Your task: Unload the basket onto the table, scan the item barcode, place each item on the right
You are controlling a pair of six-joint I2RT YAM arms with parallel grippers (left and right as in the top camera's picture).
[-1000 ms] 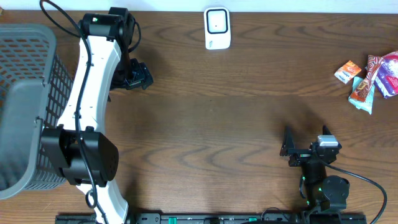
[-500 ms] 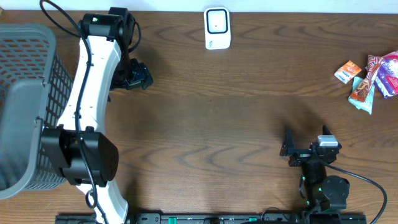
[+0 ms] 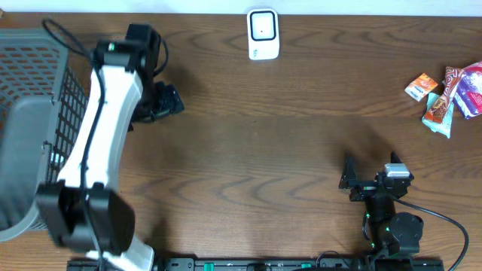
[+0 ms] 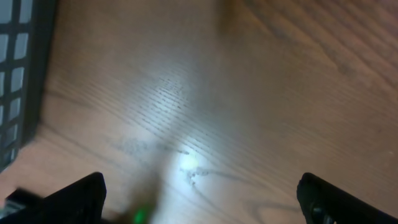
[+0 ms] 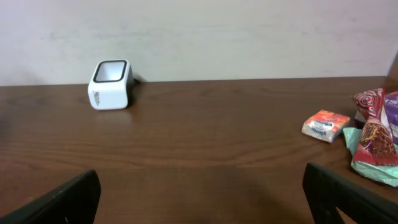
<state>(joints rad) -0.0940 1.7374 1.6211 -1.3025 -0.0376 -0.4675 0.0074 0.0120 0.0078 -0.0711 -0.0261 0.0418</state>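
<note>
The left gripper (image 3: 164, 102) is released: its jaws stand wide with nothing between them, and its wrist view shows only bare wood under them. Over the last second it has slid a little toward 8 o'clock. The whole left arm has swung toward 9 o'clock, so it now lies closer over the basket (image 3: 30, 90). The wrist picture is blurred, which fits an arm in motion, and the basket's dark mesh sits at its 9 o'clock edge.

The right gripper (image 3: 350, 181) has not moved. It is parked at about 5 o'clock on the table (image 3: 263, 135), also spread wide and empty.

Further out, the scanner (image 3: 263, 34) stands upright at 12 o'clock, with nothing in front of its window. The items to scan are the snack packets (image 3: 448, 94), piled at 2 o'clock near the table's edge. 1 small orange packet (image 3: 421, 86) lies just beside the pile, and none of them is touched.

My judgement is that the left arm's swing takes it further from both packets and scanner. No barcode is being presented, and the next pick looks better suited to the right arm.
</note>
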